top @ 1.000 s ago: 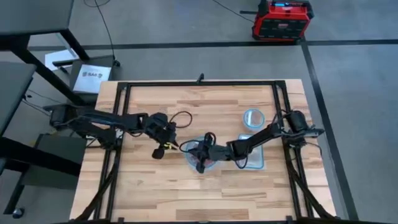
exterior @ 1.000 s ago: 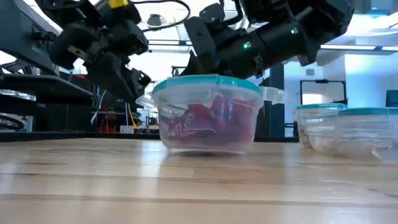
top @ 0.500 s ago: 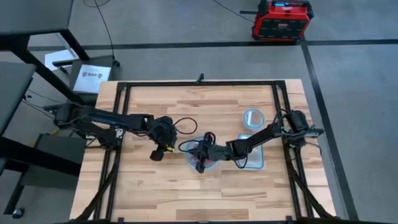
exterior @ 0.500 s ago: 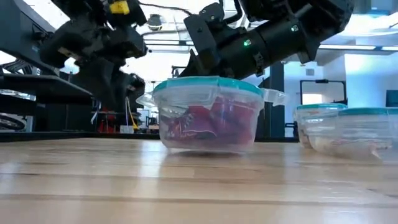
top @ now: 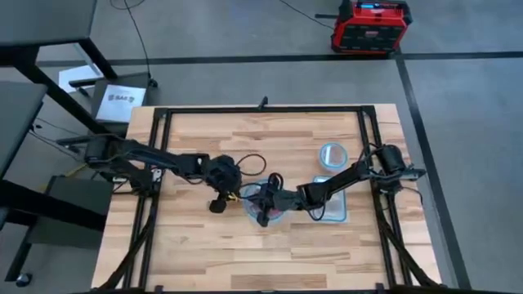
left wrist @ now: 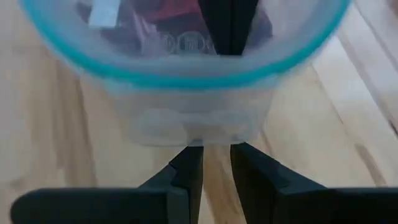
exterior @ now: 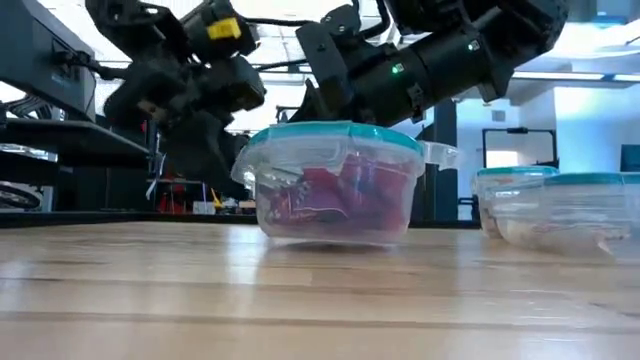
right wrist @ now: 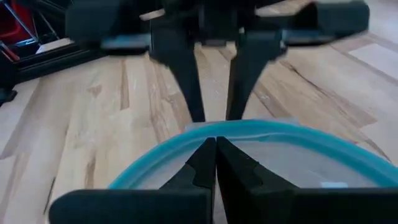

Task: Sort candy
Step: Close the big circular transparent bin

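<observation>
I am looking down on the wooden desk (top: pixel 204 245) with both arms meeting at the clear round bowl (exterior: pixel 335 185) with the bluish rim near the desk's middle. The candy (exterior: pixel 340 200) is lying inside this bowl, mostly red wrappers with some purple and a whitish piece showing through the clear wall.

I am seeing my left gripper (left wrist: pixel 215 163) sitting just beside the bowl on the desk's left side, low, pointing at the bowl's small tab. Its fingers (left wrist: pixel 188 171) are standing slightly apart with a narrow gap between them, and nothing is caught in that gap; whether the tips are touching the tab I cannot tell.

My right gripper (right wrist: pixel 215 160) is reaching from the right across the top of the same bowl. Its fingers (right wrist: pixel 202 163) are pressed together, tips pointing down at the far rim, holding nothing that I can make out. In the right wrist view the left gripper is facing it across the rim.

Over on the right side of the desk, a second round bowl (top: pixel 332 153) is standing farther back, and a clear rectangular tub (top: pixel 331 208) is sitting partly under the right arm. In the low view the tub is showing pale contents that I cannot make out.
</observation>
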You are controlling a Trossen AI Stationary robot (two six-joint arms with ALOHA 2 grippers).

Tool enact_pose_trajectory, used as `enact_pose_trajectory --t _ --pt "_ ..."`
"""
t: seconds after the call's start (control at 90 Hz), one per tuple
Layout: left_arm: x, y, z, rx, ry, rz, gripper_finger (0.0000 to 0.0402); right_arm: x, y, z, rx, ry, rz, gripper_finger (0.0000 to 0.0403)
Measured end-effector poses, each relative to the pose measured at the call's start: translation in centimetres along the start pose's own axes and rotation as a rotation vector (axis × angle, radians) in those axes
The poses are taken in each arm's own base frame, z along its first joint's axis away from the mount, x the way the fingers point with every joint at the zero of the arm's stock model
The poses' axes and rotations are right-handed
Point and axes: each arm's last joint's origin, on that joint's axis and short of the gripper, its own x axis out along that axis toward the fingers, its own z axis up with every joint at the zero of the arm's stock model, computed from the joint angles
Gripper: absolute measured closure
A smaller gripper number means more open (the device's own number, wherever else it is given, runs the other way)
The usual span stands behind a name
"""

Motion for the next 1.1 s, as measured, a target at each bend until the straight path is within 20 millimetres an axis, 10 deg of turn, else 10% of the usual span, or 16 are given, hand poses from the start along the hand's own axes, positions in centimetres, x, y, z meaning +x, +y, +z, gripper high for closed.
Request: enact_pose_trajectory --t 0.711,1.1 --pt "4.0 -1.3 3.2 0.162 0.090 -0.110 0.0336 1.1 0.6 -0.6 0.000 0.022 0.007 0.0403" --pt "0.5 -1.1 4.5 0.239 0.233 0.087 0.0336 0.8 0.8 -0.1 -0.060 -0.013 -0.033 0.0403"
